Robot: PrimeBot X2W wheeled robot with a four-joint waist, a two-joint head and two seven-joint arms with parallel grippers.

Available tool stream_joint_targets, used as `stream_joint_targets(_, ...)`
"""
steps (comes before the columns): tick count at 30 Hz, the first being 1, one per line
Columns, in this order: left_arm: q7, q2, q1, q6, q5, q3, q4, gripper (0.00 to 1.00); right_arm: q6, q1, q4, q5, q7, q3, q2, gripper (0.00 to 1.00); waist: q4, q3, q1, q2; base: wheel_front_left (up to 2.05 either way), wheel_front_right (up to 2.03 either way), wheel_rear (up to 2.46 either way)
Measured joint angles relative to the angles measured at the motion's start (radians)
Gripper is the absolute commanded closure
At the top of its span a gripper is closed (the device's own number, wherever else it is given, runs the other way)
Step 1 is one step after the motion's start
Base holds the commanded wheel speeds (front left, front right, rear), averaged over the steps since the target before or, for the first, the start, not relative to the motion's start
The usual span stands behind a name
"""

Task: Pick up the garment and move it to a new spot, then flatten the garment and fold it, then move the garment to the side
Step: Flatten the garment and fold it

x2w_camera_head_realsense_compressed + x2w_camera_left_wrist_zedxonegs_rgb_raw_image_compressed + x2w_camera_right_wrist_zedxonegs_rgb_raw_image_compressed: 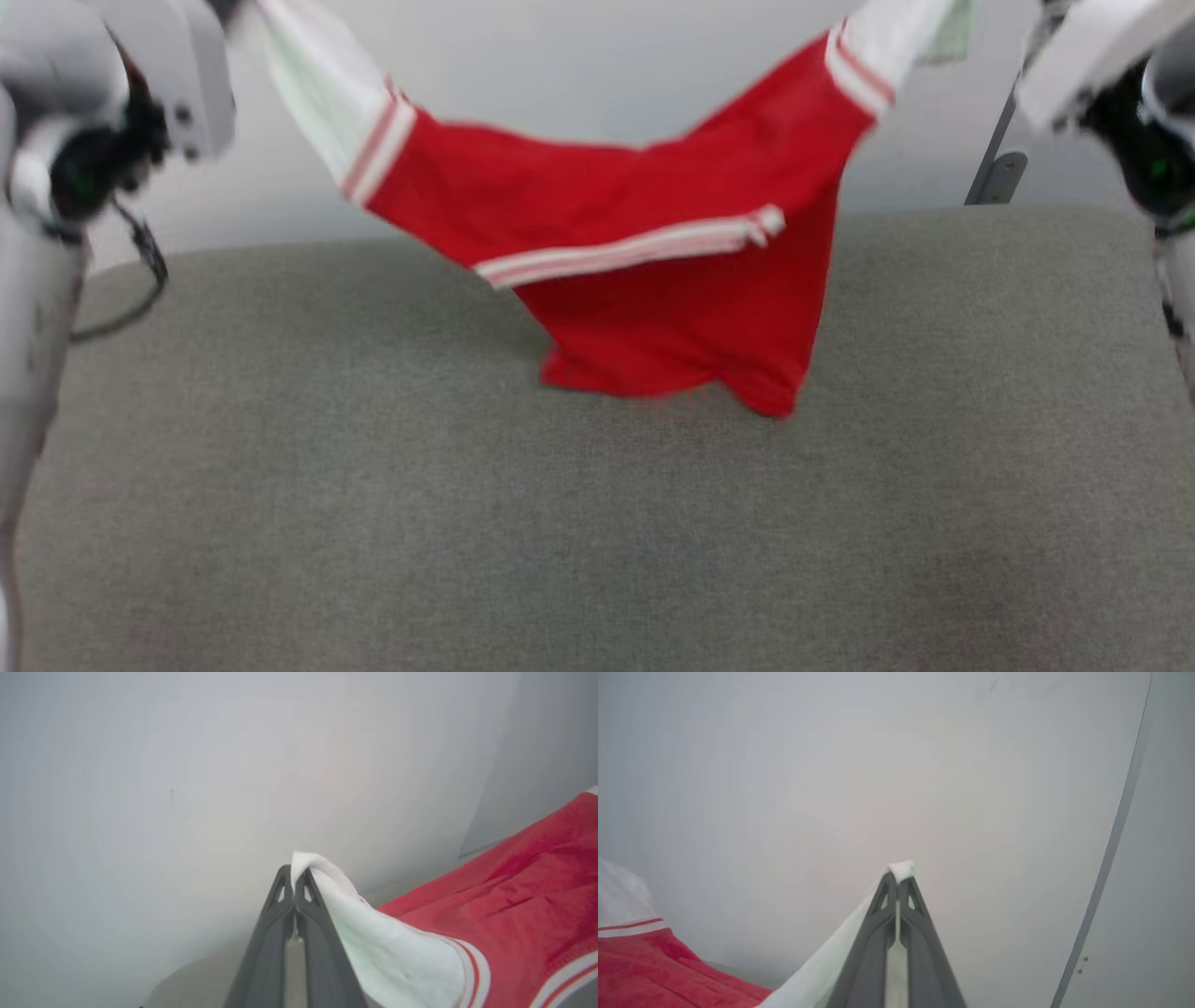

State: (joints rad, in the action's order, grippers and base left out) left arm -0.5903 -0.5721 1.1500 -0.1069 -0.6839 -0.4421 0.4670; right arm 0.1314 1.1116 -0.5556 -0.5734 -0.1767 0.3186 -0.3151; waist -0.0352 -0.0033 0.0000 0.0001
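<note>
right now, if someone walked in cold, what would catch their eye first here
The red garment hangs stretched in mid-air across the top middle of the head view, its lower edge sagging toward the grey padded surface. The left gripper and the right gripper each pinch a white sleeve tip, shut tight, at its upper corners.

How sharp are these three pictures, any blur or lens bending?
Head view: the garment is smeared at its edges, and a faint shadow lies under it on the grey cushion. Left wrist view: the left tool is fairly crisp against an evenly lit wall. Right wrist view: the right tool is crisp, and a wall seam bows, a sign of wide-lens distortion.
</note>
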Motion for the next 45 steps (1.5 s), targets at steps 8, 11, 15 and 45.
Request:
stream_joint_targets(8,0.130,0.053,0.201,-0.007,0.053,-0.007,0.186,1.00,0.000,0.214,-0.196,0.030,0.149,0.077,0.049,1.00,0.020,-0.016,0.0000,-0.0001,0.00,0.00,0.00)
stream_joint_targets(11,0.165,0.064,0.266,-0.007,0.063,-0.006,0.255,1.00,0.000,0.272,-0.260,0.028,0.185,0.113,0.057,1.00,0.028,-0.017,0.0000,-0.0001,0.00,0.00,0.00)
stream_joint_targets(15,0.193,0.083,0.333,-0.009,0.076,-0.017,0.329,1.00,0.000,0.335,-0.335,0.012,0.225,0.143,0.064,1.00,0.038,-0.014,0.0000,0.0000,0.00,0.00,0.00)
stream_joint_targets(45,0.611,0.162,0.746,0.001,0.064,-0.073,0.493,1.00,0.000,0.830,-0.466,0.373,0.440,0.136,-0.066,1.00,0.088,0.413,0.0000,0.0000,0.00,0.00,0.00)
